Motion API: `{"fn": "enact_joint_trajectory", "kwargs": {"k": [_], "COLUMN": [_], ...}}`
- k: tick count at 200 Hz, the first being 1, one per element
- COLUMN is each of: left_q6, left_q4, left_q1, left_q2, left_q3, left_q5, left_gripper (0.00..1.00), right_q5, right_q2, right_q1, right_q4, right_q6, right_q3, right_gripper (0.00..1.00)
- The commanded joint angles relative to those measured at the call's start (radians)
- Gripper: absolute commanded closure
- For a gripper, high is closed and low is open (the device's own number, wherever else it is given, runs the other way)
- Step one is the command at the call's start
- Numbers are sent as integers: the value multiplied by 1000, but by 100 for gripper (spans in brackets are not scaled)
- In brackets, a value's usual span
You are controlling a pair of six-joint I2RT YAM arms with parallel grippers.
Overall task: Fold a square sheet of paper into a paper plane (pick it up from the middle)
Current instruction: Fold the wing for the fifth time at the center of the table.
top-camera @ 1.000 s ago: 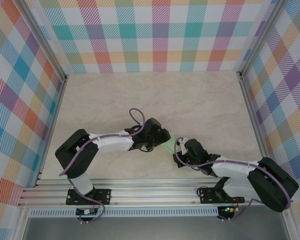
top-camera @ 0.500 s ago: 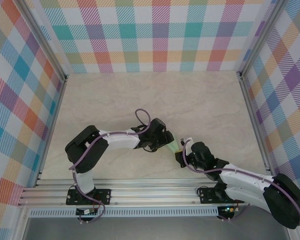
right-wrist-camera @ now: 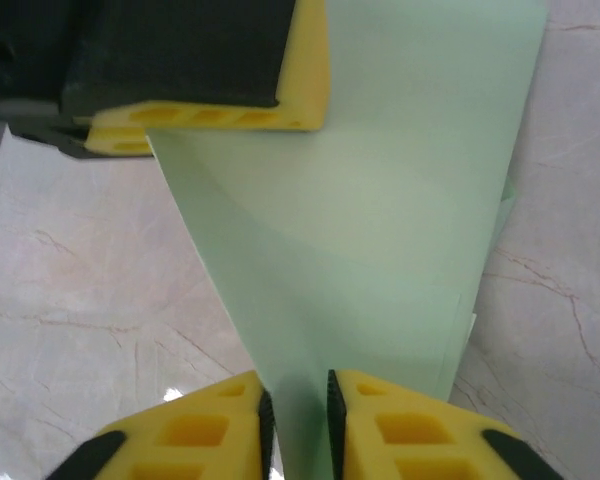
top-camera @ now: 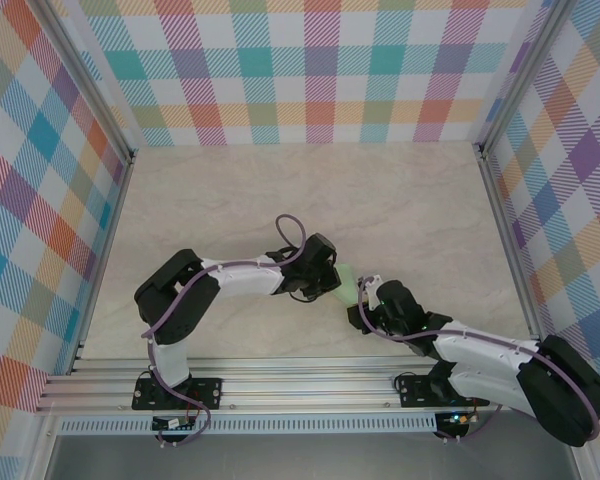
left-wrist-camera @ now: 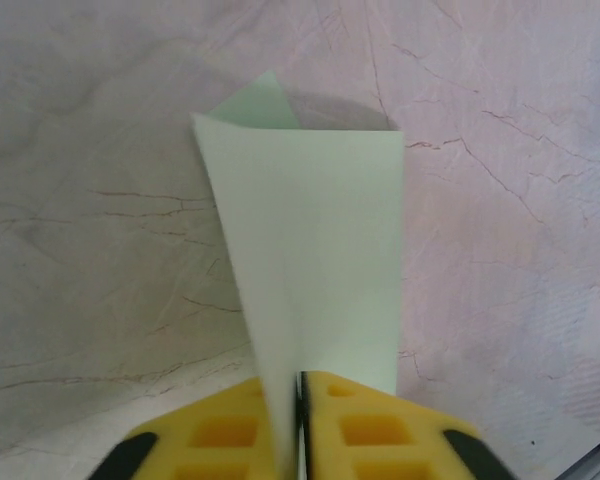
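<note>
One grip only: left claw (left-wrist-camera: 298, 380) clamps the folded paper (left-wrist-camera: 310, 240), right claw (right-wrist-camera: 297, 385) at 4 o'clock gapes. Creases may spring open.

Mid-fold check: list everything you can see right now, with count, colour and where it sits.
folded sheet of paper: one, pale mint green, held between the two arms, near the table's middle
table: one, pale beige marbled, under everything
checked wall panels: three, multicoloured plaid, on the left, far and right sides
frame rails: several, silver metal, near edge, carrying both arm bases
cables: two, purple, one along each arm
left arm: one, white and black; left jaws, yellow pads, shut on the paper
right arm: one, white and black; right jaws, yellow pads, slightly parted, paper between them
</note>
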Motion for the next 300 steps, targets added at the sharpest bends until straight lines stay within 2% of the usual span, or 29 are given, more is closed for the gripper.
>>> {"fn": "enact_joint_trajectory", "kwargs": {"k": [1, 18, 52, 94, 113, 161, 190, 201, 226, 278, 300], "left_q6": [37, 53, 70, 83, 95, 102, 101, 99, 97, 97, 97], "left_q4": [-75, -98, -135, -155, -178, -222, -231, -232, -233, -237, -237], "left_q1": [7, 8, 12, 17, 20, 18, 20, 20, 20, 19, 19], "left_q2": [2, -1, 12, 16, 17, 23, 23, 23, 23, 28, 31], "left_q3": [38, 56, 93, 111, 127, 152, 156, 157, 160, 166, 172], "left_q5": [-26, -24, -11, 5, 1, 3, 1, 1, 0, 7, 12], "left_gripper": [93, 94, 94, 94, 94, 94, 94, 94, 94, 94, 94], "right_q5": [-12, -9, 22, 205, 276, 318, 355, 362, 375, 416, 428], "right_q2": [-4, 1, 31, 68, 116, 219, 237, 235, 227, 221, 215], "right_q1": [5, 5, 22, 131, 157, 203, 227, 234, 251, 310, 321], "right_q4": [-92, -162, -286, -340, -370, -389, -390, -392, -415, -466, -455], "right_q6": [-20, -18, -35, -43, -41, -35, -28, -27, -16, -11, -13], "right_q3": [76, 116, 185, 225, 259, 313, 326, 330, 342, 384, 384], "right_gripper": [59, 53, 48, 46, 49, 61, 71, 71, 64, 55, 56]}}
